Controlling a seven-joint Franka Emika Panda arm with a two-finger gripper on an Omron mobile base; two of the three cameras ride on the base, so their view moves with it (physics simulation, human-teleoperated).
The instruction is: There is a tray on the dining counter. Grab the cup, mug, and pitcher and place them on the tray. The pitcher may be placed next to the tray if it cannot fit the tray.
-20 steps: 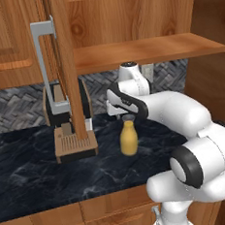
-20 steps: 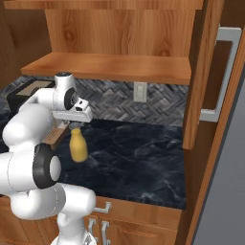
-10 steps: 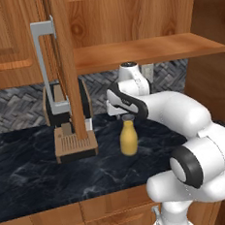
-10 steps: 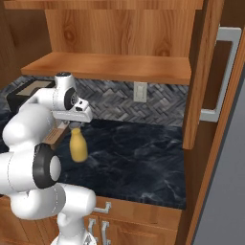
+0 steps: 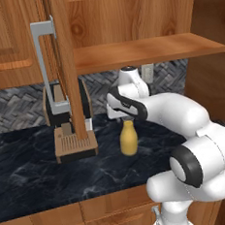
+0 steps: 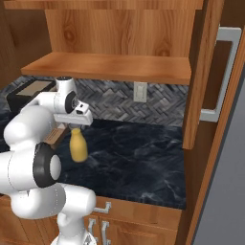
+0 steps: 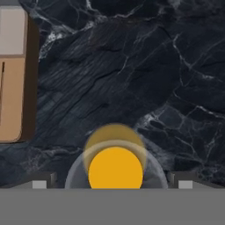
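Mustard-yellow pitcher [image 5: 128,138] stands upright on the black marble counter [image 5: 37,165], midway between front edge and backsplash. Gripper [image 5: 125,118] sits directly above its neck, fingers spread apart, nothing gripped.

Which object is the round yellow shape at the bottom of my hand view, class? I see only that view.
Observer: The pitcher; from the side it is bottle-shaped and stands upright on the black counter.
Operator: Is it gripped?
Observer: No. The base views put the open fingers just above its neck.
Operator: And the brown block on my left?
Observer: The wooden base of a dark appliance against the tiled wall.
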